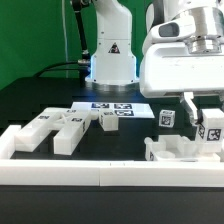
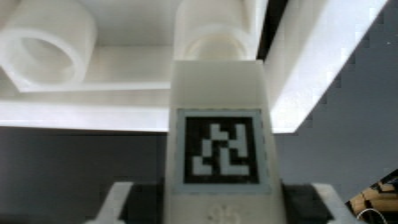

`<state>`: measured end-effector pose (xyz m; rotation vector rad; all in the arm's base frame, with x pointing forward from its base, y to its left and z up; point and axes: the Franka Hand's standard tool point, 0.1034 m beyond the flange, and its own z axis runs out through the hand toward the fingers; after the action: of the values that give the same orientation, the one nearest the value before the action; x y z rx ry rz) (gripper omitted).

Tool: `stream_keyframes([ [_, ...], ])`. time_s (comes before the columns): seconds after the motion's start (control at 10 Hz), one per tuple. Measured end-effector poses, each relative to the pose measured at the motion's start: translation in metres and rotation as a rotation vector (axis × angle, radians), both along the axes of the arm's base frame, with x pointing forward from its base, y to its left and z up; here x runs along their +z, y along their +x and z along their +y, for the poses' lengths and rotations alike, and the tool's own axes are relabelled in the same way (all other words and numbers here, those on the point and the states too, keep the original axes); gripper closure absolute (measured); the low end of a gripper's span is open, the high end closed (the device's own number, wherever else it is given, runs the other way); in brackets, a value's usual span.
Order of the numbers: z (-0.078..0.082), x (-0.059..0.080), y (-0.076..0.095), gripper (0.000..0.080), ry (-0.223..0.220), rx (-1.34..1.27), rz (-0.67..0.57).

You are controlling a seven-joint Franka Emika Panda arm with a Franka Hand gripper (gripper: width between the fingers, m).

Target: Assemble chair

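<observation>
From where I stand, the gripper (image 1: 200,117) hangs low at the exterior view's right, near the front of the table. Its two fingers look clamped on a tagged bar (image 2: 221,140), one of the chair's white pieces, which is held upright. Just below and beside it sits a half-built block (image 1: 178,150) of the chair, and the wrist view shows rounded sockets in the white body behind the bar. The loose parts (image 1: 60,128) lie well apart on the exterior view's left, with the marker board (image 1: 110,105) farther back and the border rail (image 1: 100,172) along the near edge. The risk I see is in the fit. If the bar comes down a little off its socket, it could catch on the rim and jam. It could also shove the half-built block, which does not look pinned to anything. A slightly tilted bar would do the same, and it might twist in the fingers, since they hold it by only a short stretch. A small tagged cube (image 1: 168,118) also stands close by on the far side, and a sideways correction could knock it over. I cannot tell how deep the socket is.
</observation>
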<state>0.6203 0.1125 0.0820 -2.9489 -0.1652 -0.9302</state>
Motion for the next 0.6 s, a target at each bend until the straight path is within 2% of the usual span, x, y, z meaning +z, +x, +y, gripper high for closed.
stream_keyframes([
  [0.4,0.0011,-0.0013,-0.0017,0.0509,-0.013,0.020,-0.004],
  [0.5,0.0009,-0.0025,-0.0022,0.0456,-0.015,0.022,0.002],
  [0.6,0.0009,-0.0026,-0.0023,0.0456,-0.015,0.022,0.003],
])
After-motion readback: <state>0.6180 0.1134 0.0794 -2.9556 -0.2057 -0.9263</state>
